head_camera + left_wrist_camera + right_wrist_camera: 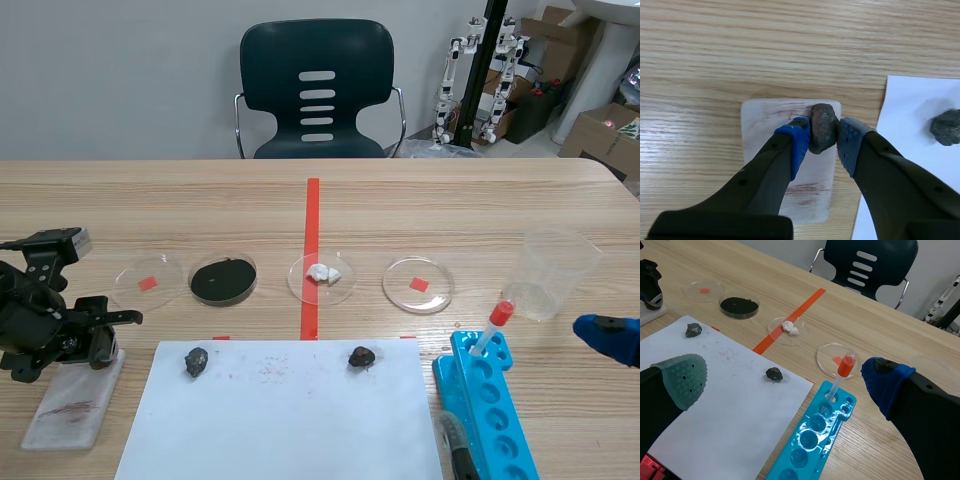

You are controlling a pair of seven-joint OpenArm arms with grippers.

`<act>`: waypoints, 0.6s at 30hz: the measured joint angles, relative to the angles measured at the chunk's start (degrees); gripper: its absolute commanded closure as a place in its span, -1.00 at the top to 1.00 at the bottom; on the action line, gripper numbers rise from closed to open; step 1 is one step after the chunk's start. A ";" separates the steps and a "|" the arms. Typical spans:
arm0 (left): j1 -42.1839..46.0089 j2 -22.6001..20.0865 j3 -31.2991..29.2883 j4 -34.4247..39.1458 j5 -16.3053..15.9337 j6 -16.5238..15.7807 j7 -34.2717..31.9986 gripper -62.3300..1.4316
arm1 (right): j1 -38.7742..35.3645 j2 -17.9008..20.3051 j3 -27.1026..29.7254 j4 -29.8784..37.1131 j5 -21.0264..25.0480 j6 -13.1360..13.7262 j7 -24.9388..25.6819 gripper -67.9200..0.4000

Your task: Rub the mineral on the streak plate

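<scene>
My left gripper [824, 136] is shut on a brown-grey mineral [822, 127], pressing it onto the far end of the white streak plate [760, 150]. The plate [70, 400] lies at the table's left front and carries reddish-brown streaks. In the scene view the left gripper [85, 345] covers the plate's far end. Two other dark minerals rest on the white paper sheet [285, 420], one at its far left [196, 361] and one right of centre [361, 356]. My right gripper [785, 385] stands open above the table's right side, holding nothing.
Beyond the paper stand a row of dishes: one with a red chip [149, 281], one with black powder [223, 279], one with white lumps [322, 275], another clear one [418, 284]. A blue well tray [486, 400] with a red-capped dropper [492, 328] and a plastic cup [556, 273] sit right.
</scene>
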 measured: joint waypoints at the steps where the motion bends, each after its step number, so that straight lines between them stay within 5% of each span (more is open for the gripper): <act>1: 0.00 0.00 0.00 0.00 -0.33 -0.22 0.00 -0.59 | 0.00 0.00 0.00 0.00 0.00 0.00 0.00 0.93; 4: 0.00 0.02 0.02 0.00 -0.09 -0.37 -0.02 -0.59 | 0.00 0.00 0.00 0.00 0.00 0.00 0.00 0.93; 12: 0.02 0.13 0.07 0.04 13.00 2.29 0.31 -0.59 | 0.00 0.00 0.00 0.00 0.00 0.00 0.02 0.93; 16: 0.02 0.28 0.07 0.04 13.46 2.23 0.26 -0.59 | 0.00 0.00 0.00 0.00 0.00 0.00 0.00 0.93; 18: 0.00 0.11 0.07 0.04 9.27 2.19 0.24 -0.59 | 0.00 0.00 0.00 0.00 0.00 0.00 0.02 0.93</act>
